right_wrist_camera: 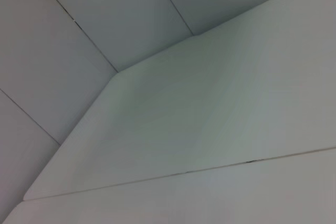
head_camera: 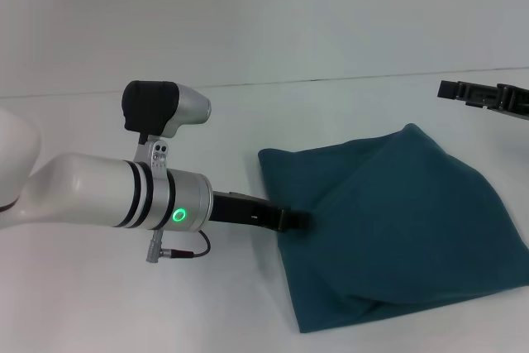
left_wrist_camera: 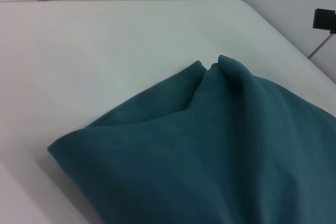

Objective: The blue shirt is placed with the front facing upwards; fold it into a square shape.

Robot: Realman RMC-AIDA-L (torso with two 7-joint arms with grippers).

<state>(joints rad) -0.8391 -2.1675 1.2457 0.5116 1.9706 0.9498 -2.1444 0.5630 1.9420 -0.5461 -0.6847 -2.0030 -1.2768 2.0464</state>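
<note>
The blue shirt (head_camera: 397,221) lies folded into a rough four-sided bundle on the white table, right of centre in the head view, with only plain teal fabric showing. My left gripper (head_camera: 296,221) reaches in from the left and is closing on the shirt's left edge, where the cloth creases and tents up. The left wrist view shows the blue shirt (left_wrist_camera: 210,145) close up, bunched with a raised peak. My right gripper (head_camera: 488,97) hangs above the table at the far right, away from the shirt.
The white table (head_camera: 165,303) spreads out to the left of and in front of the shirt. A seam (head_camera: 248,84) runs across its far side. The right wrist view shows only bare white table (right_wrist_camera: 210,108) and wall panels.
</note>
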